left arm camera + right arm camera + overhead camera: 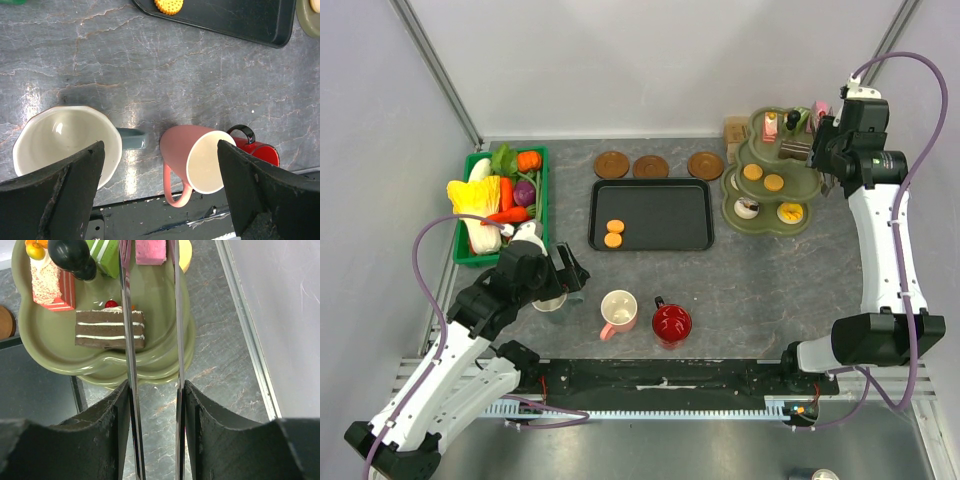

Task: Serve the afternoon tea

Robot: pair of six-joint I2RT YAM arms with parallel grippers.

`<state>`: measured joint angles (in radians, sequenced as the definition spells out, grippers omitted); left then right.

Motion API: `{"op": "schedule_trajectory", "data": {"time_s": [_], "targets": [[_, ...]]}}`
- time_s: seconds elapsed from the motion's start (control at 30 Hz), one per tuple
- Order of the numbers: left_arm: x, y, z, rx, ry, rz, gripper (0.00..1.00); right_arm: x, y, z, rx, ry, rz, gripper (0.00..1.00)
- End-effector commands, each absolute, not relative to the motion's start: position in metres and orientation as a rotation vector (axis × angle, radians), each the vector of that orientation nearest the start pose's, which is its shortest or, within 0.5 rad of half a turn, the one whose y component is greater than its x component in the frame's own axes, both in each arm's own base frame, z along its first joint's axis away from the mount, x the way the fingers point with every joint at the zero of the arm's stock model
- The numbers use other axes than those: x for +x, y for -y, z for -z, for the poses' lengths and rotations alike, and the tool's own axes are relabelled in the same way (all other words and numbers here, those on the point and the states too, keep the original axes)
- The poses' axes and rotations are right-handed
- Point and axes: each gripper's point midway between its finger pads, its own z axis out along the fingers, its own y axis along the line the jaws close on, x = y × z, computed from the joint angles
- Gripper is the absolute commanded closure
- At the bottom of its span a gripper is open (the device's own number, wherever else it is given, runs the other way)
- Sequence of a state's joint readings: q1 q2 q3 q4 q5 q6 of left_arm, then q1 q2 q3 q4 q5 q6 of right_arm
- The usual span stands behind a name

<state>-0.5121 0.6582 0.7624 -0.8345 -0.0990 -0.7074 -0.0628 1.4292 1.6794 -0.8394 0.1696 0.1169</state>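
Observation:
My right gripper [156,385] is shut on the metal tongs [129,340], whose two blades reach over the top plate [155,315] of the green tiered stand [772,185]. A pink cake slice [150,252] lies between the blades; a brown layered cake [107,330] lies just left of them. The blade tips are cut off at the frame's top edge. My left gripper [160,150] hangs open above the whitish mug [65,142] and the pink mug [195,155], gripping neither. The red mug [671,323] stands to the right. Two orange biscuits [613,233] lie on the black tray [665,215].
A green crate of toy vegetables [500,200] stands at the left. Three brown coasters [650,166] lie behind the tray. The stand's lower tiers carry more biscuits and pastries. A white wall and metal rail run close to the stand's right side.

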Motion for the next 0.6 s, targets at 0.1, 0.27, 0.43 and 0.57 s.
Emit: {"op": "schedule_trajectory", "data": {"time_s": [0.1, 0.27, 0.43, 0.57], "targets": [[0.188, 0.118, -0.176, -0.295, -2.298, 0.541, 0.01, 0.386, 0.048, -0.356, 0.304, -2.019, 0.118, 0.49], [0.188, 0.118, -0.174, -0.293, -2.304, 0.538, 0.01, 0.382, 0.046, -0.370, 0.295, -1.980, 0.105, 0.49], [0.188, 0.117, -0.174, -0.296, -2.300, 0.538, 0.01, 0.374, 0.041, -0.400, 0.277, -1.883, 0.070, 0.49], [0.188, 0.117, -0.173, -0.300, -2.304, 0.536, 0.01, 0.363, 0.013, -0.421, 0.170, -1.841, -0.074, 0.50]]}}
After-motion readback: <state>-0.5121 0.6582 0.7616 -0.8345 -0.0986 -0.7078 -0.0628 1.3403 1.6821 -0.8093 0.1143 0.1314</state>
